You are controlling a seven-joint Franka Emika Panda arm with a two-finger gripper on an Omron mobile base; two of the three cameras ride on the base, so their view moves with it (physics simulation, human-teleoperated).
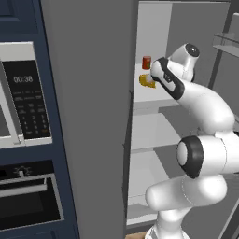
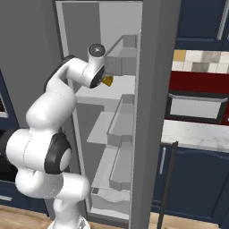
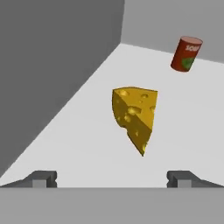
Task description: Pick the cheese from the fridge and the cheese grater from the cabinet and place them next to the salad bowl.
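The cheese (image 3: 135, 116), a yellow-orange wedge with holes, rests on a pale shelf inside the open fridge (image 1: 154, 95). In the hand view it sits just ahead of my gripper (image 3: 112, 179), right of centre between the two spread fingertips (image 3: 41, 178), and nothing touches it. My gripper is open and holds nothing. From the left base view a sliver of the cheese (image 1: 146, 82) shows beside the arm's wrist, and the right base view shows the cheese (image 2: 108, 80) right by the hand. The cheese grater and the salad bowl are out of view.
A small red can (image 3: 186, 54) stands farther back on the same shelf, also seen as the can (image 1: 146, 62). The grey fridge wall (image 3: 52, 65) runs close on the left of the hand view. A microwave (image 1: 23, 95) and oven sit left of the fridge; a counter (image 2: 197, 134) lies to its right.
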